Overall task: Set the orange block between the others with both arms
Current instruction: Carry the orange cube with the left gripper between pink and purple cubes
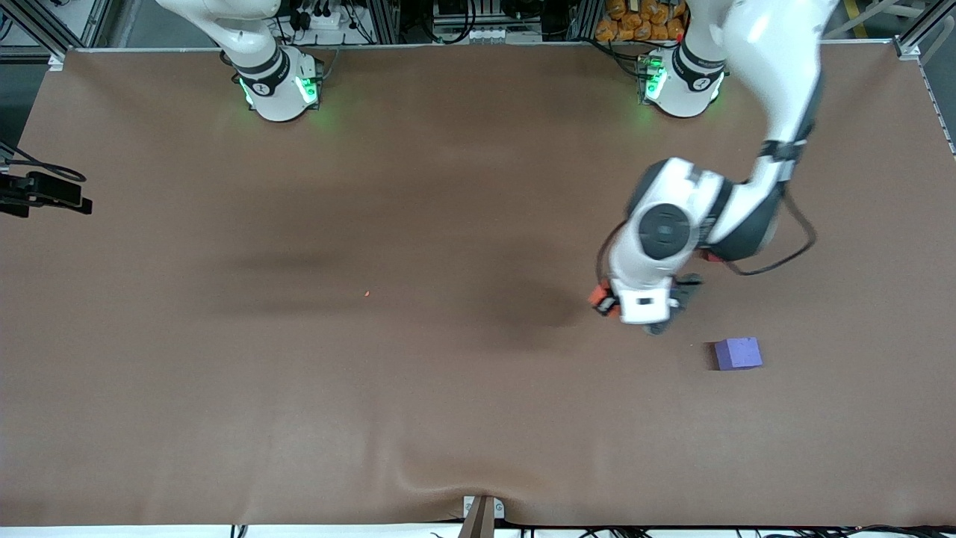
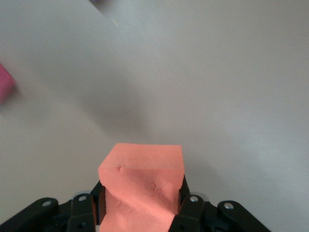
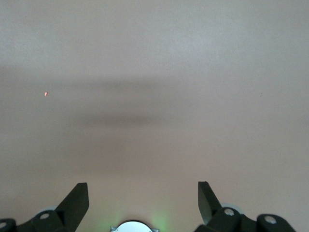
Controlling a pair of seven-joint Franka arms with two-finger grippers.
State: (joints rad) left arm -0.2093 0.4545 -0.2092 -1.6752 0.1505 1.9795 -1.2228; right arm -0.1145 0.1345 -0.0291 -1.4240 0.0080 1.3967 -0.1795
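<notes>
Altogether three cubes: orange block (image 2: 142,186), pink cube (image 2: 6,83), purple cube (image 1: 738,353)

surface: brown table (image 1: 299,388) | on it: purple-blue cube (image 1: 738,353), tiny orange speck (image 1: 367,294)

pinkish-red cube (image 2: 6,83) blurred, cut by edge

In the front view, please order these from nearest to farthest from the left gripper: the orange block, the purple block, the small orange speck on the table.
1. The orange block: held in the shut left gripper.
2. The purple block: on the table close by, nearer the front camera.
3. The small orange speck: much farther off, toward the right arm's end of the table.
</notes>
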